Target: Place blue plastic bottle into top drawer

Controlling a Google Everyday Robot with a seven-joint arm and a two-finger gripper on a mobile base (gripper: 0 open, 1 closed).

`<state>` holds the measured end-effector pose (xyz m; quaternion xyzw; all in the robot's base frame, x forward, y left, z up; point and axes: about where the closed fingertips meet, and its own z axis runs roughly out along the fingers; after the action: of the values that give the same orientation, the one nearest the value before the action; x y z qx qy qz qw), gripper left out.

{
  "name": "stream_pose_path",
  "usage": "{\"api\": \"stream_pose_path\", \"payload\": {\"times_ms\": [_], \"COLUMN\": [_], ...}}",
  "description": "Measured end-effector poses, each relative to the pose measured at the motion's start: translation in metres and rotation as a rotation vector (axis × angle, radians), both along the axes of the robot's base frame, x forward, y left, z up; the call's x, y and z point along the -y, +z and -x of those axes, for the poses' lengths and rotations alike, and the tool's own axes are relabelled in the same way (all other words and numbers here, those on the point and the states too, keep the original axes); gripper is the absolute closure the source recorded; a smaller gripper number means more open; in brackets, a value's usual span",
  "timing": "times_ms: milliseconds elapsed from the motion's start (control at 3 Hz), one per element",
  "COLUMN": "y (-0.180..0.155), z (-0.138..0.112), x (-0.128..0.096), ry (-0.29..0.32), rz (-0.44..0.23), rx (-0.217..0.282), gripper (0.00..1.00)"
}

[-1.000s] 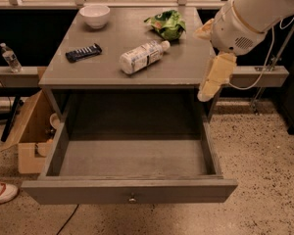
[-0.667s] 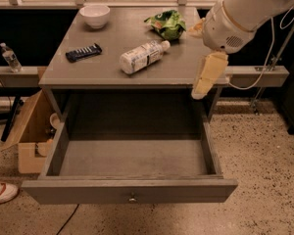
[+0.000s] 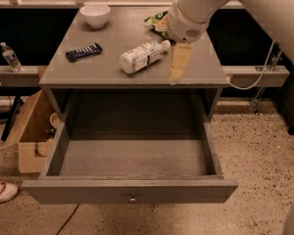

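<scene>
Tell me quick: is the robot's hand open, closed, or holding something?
Gripper: over the cabinet top, right of the blue plastic bottle, holding nothing; it is open.

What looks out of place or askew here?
Only the clear plastic bottle with pale-blue label: it lies on its side on the grey cabinet top. The wide grey top drawer sits open squarely; the gripper hangs beside the bottle.

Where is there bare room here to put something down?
The top drawer is bare. On the tabletop, the front strip before the black bar is free. Crowded at right: blue plastic bottle, claw beside it, green bag behind.
</scene>
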<state>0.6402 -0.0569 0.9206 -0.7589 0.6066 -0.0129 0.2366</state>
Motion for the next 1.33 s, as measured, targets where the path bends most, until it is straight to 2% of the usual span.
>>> {"api": "stream_pose_path", "payload": {"times_ms": [333,667,1000,1333], "y": [-0.014,-0.028,-0.046,-0.061], "z": [-0.036,-0.060,-0.078,-0.090], "x": [-0.028,-0.047,-0.059,-0.061], "ry": [0.023,0.032,0.037,0.029], "rz": [0.041,0.080,0.113,0.136], "rx": [0.017,0.024,0.008,-0.014], "gripper": [0.00,0.00,0.00,0.00]}}
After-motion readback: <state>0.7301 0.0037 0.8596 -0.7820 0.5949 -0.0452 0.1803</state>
